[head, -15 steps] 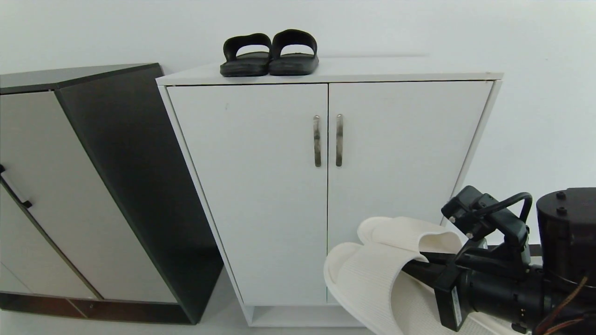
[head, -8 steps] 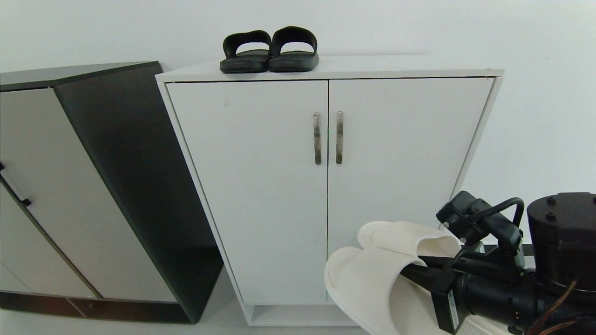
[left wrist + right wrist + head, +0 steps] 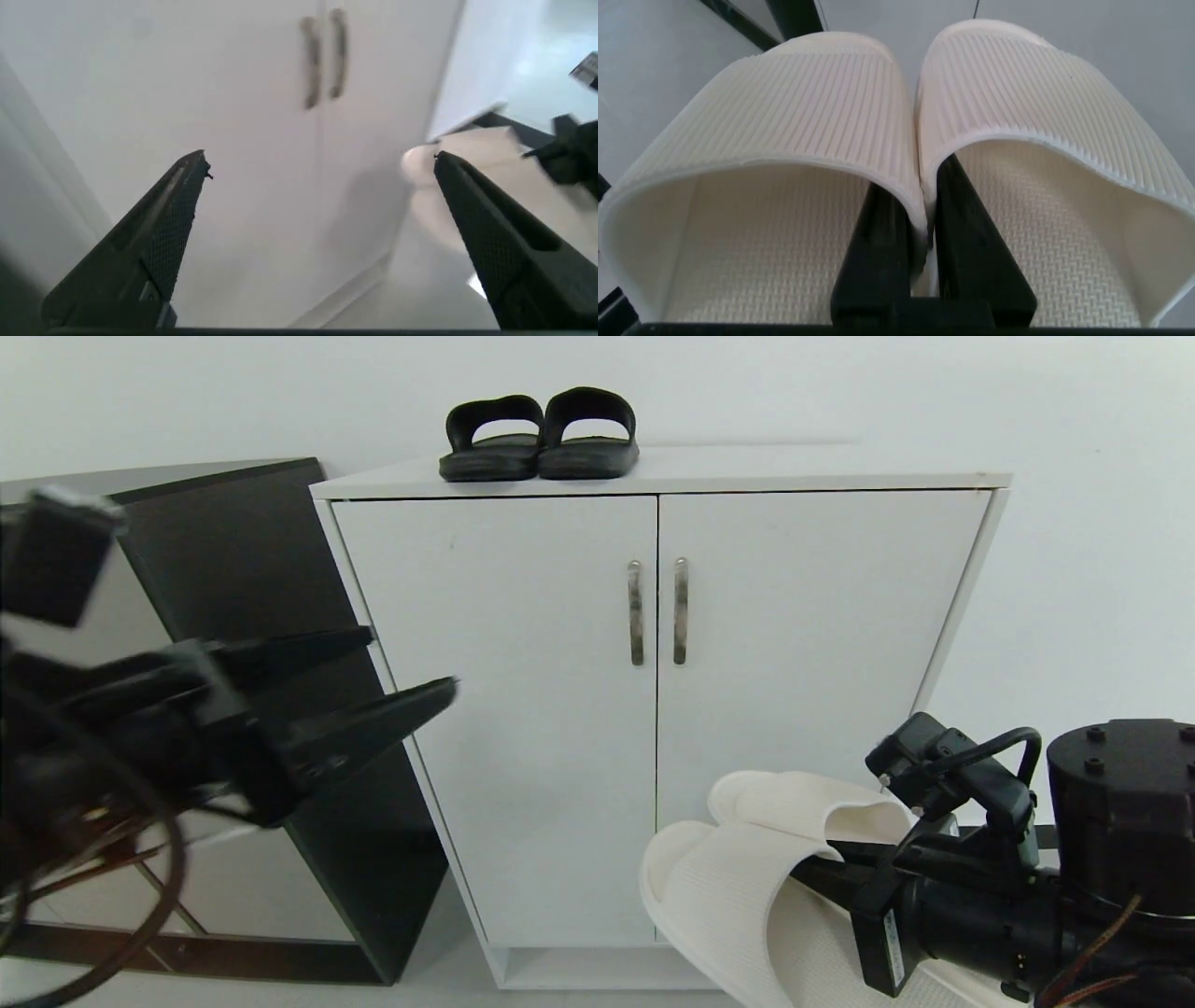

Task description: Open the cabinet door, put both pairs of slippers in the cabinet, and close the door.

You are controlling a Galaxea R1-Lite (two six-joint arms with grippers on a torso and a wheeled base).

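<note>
Right gripper (image 3: 822, 875) is carrying the white slippers (image 3: 747, 887) low in front of the cabinet (image 3: 523, 756), just before the bottom of its right door (image 3: 803, 644). Its fingers (image 3: 878, 252) are pinching the two inner side walls together, so both shoes are hanging as one bundle, toes pointing at the door and ribbed uppers facing up. Left gripper (image 3: 411, 661) is hovering spread wide and holding nothing, level with the left door (image 3: 504, 709) near its outer edge and well apart from the handles (image 3: 636, 613). Judging by this, the task is only beginning: both doors are sitting flush and shut, the two metal handles are standing upright side by side at the middle seam, and both pairs are sitting outside the cabinet. The black slippers (image 3: 540, 439) are waiting on the cabinet's top, side by side and touching, left of the middle and seemingly close to the front edge, though the steep angle is making that hard to judge. What is remaining is pulling a door open, placing the white pair, fetching and placing the black pair, then shutting the door. The white pair is looking soft and thin: ribbed cloth uppers, a dimpled insole, and walls that are bending under the pinch.
</note>
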